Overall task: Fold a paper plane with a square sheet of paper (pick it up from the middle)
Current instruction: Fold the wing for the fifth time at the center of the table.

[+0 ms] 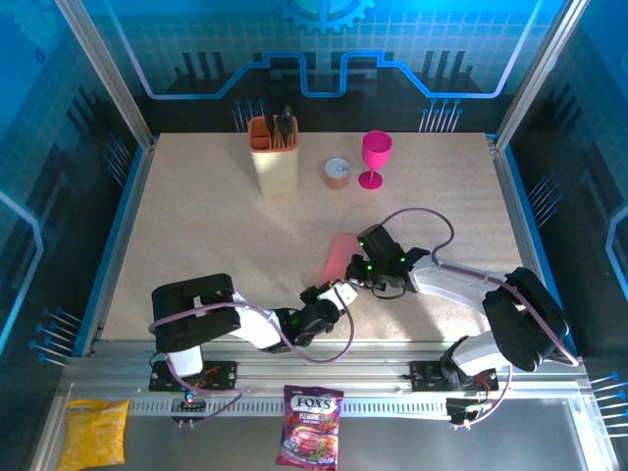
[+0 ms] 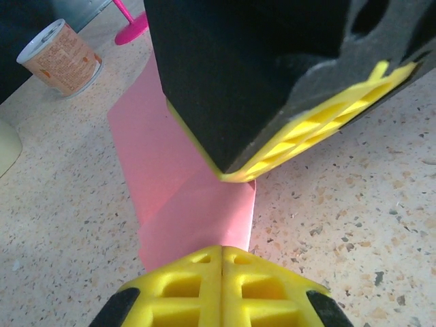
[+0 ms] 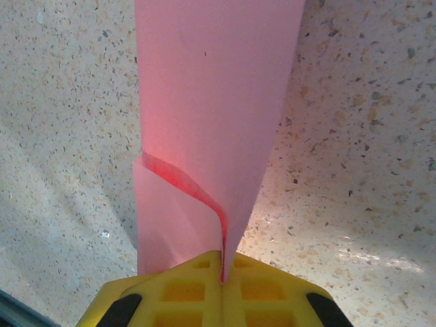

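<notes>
The square sheet of paper, salmon pink, lies mid-table with part of it lifted and folded over. My right gripper is shut on it. In the right wrist view the doubled paper runs straight into the seam of the closed fingertips. My left gripper is just in front and is shut too. In the left wrist view its tips meet at the paper's near edge. No paper shows in that seam. The right gripper's yellow finger hangs at the sheet's right edge.
A magenta goblet and a small round tub stand behind the paper. A beige holder with tools is at the back left. Two sweet bags lie on the metal shelf in front of the arm bases.
</notes>
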You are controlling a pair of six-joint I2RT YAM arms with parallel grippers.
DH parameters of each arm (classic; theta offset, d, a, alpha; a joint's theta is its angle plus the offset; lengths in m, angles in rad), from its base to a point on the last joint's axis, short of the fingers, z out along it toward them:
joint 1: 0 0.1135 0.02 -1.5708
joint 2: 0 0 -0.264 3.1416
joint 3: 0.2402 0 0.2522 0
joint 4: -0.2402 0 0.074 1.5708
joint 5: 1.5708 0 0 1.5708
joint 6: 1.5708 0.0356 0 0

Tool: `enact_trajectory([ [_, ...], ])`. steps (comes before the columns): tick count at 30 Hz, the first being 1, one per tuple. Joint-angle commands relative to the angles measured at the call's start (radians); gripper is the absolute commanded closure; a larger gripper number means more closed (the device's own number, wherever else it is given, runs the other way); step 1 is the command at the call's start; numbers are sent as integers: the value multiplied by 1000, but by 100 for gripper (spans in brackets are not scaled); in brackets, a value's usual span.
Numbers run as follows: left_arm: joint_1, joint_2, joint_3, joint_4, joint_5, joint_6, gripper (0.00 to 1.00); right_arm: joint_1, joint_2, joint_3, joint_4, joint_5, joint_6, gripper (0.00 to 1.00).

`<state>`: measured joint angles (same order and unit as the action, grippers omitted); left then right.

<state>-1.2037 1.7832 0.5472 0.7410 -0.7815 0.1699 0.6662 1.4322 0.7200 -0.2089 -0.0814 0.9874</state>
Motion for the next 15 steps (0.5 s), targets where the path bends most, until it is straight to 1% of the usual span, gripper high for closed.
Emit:
enact_trajectory([
  [1, 10, -15, 6, -49, 57, -51, 100, 4, -21, 16, 8, -46, -5, 89],
  [3, 20, -47, -5, -73, 99, -94, 100, -2, -28, 22, -1, -52, -14, 80],
  [5, 40, -91, -9, -128, 160, -156, 100, -16, -44, 22, -10, -54, -22, 65],
  [7, 64, -138, -11, -186, 236, -215, 100, -42, -71, 19, -24, -60, -31, 55],
  [9, 85, -178, -21, -211, 296, -260, 100, -68, -102, 16, -39, -63, -39, 50],
  [10, 101, -199, -23, -227, 333, -290, 100, -81, -119, 15, -50, -63, -46, 49],
  [13, 150, -249, -35, -252, 437, -368, 100, -118, -161, 15, -83, -70, -66, 48],
  [15, 173, -272, -39, -269, 470, -400, 100, -136, -179, 19, -106, -71, -82, 48],
])
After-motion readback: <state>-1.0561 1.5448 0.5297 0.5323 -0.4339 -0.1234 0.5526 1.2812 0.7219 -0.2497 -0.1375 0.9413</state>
